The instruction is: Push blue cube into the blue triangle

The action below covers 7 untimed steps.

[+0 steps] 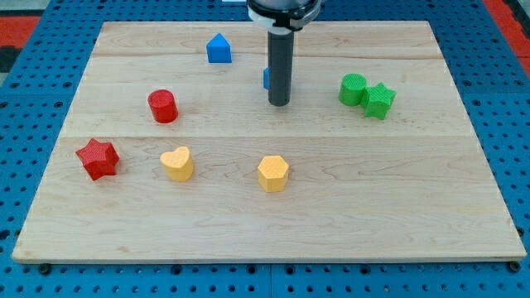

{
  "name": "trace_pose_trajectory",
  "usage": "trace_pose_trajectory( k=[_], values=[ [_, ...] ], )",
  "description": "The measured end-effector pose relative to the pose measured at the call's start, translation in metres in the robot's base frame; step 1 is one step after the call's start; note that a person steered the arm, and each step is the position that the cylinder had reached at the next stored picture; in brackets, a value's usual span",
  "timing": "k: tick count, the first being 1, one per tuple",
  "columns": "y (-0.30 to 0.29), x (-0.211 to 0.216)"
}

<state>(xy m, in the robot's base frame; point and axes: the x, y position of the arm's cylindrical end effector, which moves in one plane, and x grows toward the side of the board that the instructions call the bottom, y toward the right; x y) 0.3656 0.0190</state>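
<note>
A: Our rod comes down from the view's top, and my tip point(279, 103) sits on the wooden board point(414, 207), up near the middle.

B: And the blue cube point(266, 79)? We only see a sliver of it, peeking out on the view's left edge of the rod, mostly hidden behind it.

A: We have no fingers here to spread or pinch, just the bare rod. Whether it touches the cube, we cannot tell.

B: The blue triangle point(219, 49) stands up and left of the cube, clearly apart.

A: Elsewhere we see a red cylinder point(163, 106), red star point(98, 159), yellow heart point(177, 164), yellow hexagon point(272, 173), and a green cylinder point(353, 89) touching a green star point(379, 101).
</note>
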Motion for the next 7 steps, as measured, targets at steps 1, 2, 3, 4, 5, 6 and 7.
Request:
trace_pose_trajectory(
  k=[1, 2, 3, 4, 5, 6, 7],
  values=[
    [0.007, -0.029],
    [0.008, -0.051],
    [0.032, -0.057],
    [0.022, -0.075],
    [-0.018, -0.104],
    [-0.044, -0.122],
    [-0.026, -0.094]
  ],
)
